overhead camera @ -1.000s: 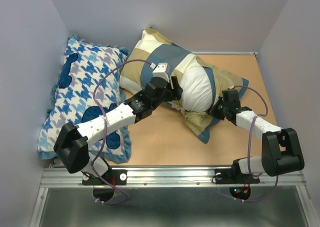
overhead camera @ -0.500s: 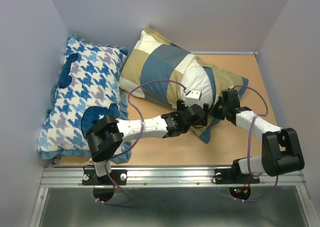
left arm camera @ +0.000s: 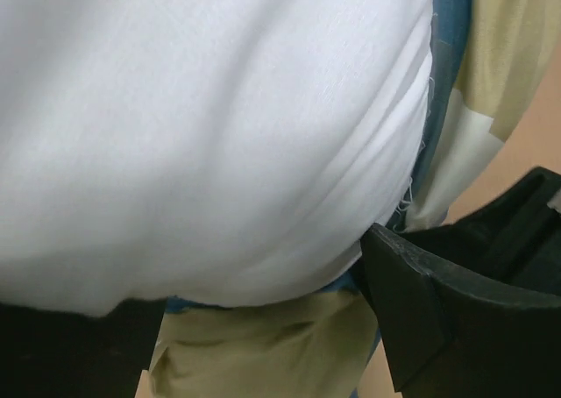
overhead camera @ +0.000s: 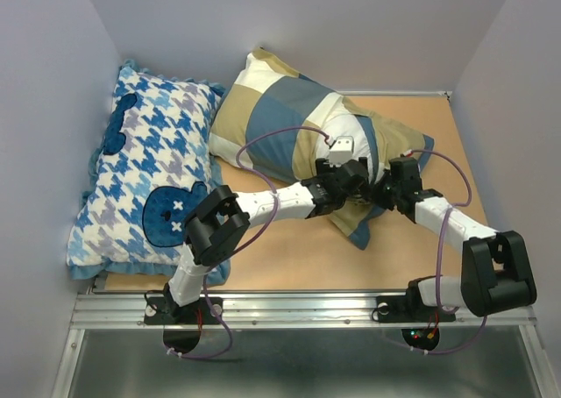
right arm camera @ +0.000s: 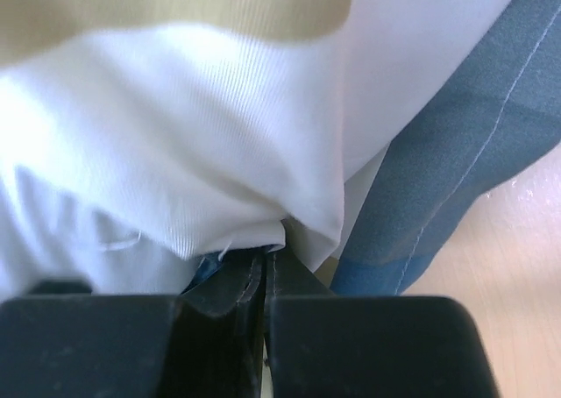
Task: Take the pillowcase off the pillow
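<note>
Where the left arm's fingers press against the pillow, you see them spread wide with nothing gripped, and the white bulge fills most of that wrist view. Your right fingers are clenched on a fold of the pillowcase, their tips buried in cloth. Both lie mid-tabletop, the pillow mostly hidden inside.

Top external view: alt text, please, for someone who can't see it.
Two arms meet at the open end of a tan, blue and cream pillowcase, where a white pillow bulges out: the left gripper open against the pillow, the right gripper shut on the pillowcase. A houndstooth cushion lies left of it on the table.
</note>
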Available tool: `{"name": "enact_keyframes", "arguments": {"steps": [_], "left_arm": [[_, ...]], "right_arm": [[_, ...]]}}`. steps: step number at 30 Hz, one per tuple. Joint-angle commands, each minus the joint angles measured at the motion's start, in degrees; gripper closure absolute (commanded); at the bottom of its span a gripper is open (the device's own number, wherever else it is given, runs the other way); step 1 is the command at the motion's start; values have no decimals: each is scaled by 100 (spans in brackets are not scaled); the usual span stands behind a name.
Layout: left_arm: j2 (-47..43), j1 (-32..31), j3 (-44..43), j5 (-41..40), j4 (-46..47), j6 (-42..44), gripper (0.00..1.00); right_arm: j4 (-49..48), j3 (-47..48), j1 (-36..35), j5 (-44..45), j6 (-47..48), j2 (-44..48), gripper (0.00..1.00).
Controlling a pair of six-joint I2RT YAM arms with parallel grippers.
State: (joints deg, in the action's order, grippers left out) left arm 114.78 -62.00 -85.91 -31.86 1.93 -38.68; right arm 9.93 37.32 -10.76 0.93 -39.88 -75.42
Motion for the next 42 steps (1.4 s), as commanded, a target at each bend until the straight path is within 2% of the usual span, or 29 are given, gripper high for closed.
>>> {"name": "enact_keyframes", "arguments": {"steps": [1, 3, 4, 9, 13, 17, 21, 27, 31, 33, 34, 38, 42], "left_arm": [[316, 398, -400, 530, 289, 61, 18], [343, 530, -453, 907, 386, 79, 52], [308, 653, -497, 1005, 456, 45, 100], [168, 1075, -760, 1392, 624, -105, 100], [1, 1330, -954, 1340, 799, -526, 100], [114, 1410, -1471, 1147, 782, -632, 100], [369, 1620, -2359, 1173, 387, -553, 100], [-43, 2024, -2633, 1235, -43, -360, 100], [-473, 2725, -2457, 1479, -185, -115, 100], [-483, 3025, -2570, 1935, -376, -26, 100], [-466, 3253, -2745, 1981, -656, 18, 100], [-536, 3694, -2826, 2280, -729, 36, 100], [-237, 4194, -3432, 2552, -1124, 97, 100]], "right_arm": [[624, -234, -75, 277, 129, 88, 99], [676, -182, -127, 276, 138, 167, 99], [764, -146, -162, 268, 138, 246, 99], [958, 20, -356, 66, 85, 598, 99], [1072, 144, -672, -214, 33, 967, 99], [1151, 170, -1629, -119, -46, 1240, 99], [1230, -136, -2351, 425, -520, 1310, 100], [1318, -1050, -2439, 724, -1179, 1854, 99], [1336, -1253, -2439, 733, -1356, 2075, 99], [1336, -1297, -2439, 777, -1400, 2101, 99], [1336, -1315, -2439, 803, -1382, 2084, 99], [1336, -1376, -2439, 769, -1373, 1908, 99], [1336, -1561, -2439, 786, -1488, 2083, 99]]}}
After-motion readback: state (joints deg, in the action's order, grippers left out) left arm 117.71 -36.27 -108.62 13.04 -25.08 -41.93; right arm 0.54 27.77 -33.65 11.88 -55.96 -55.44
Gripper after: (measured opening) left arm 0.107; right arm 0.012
